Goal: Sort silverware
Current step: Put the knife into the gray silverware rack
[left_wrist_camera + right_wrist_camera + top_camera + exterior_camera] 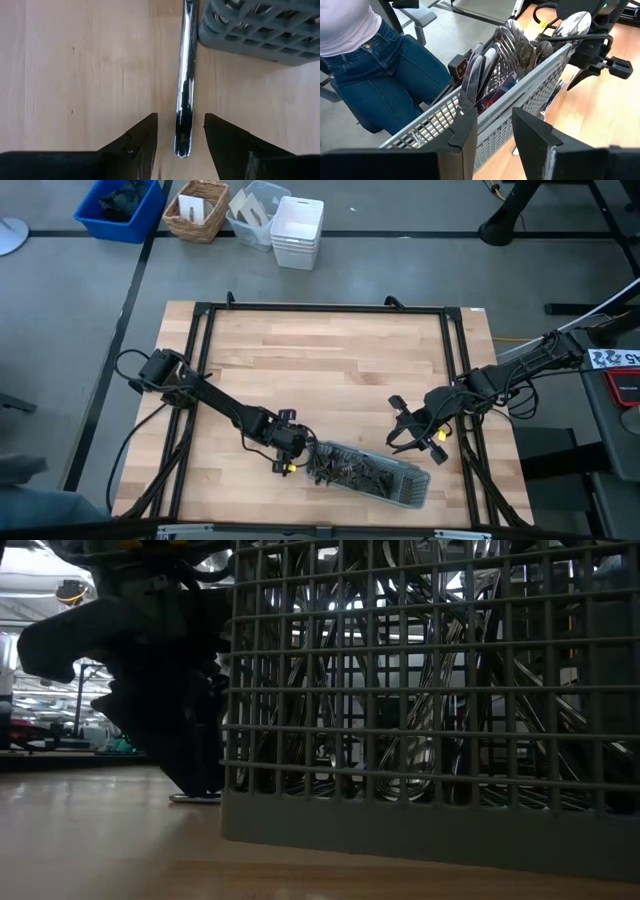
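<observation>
Right, my left gripper (180,131) hangs released over one loose utensil (185,80) lying flat on the counter (75,75), its handle end between the fingers, just beside the grey tray (260,30). I'd say the step is picking it up: lower straight, keep the handle centred, close gently so it doesn't skid, and stay clear of the tray wall. The rest of the silverware (350,471) sits in the tray at lower centre. My right gripper (412,432) waits released, lower right.
</observation>
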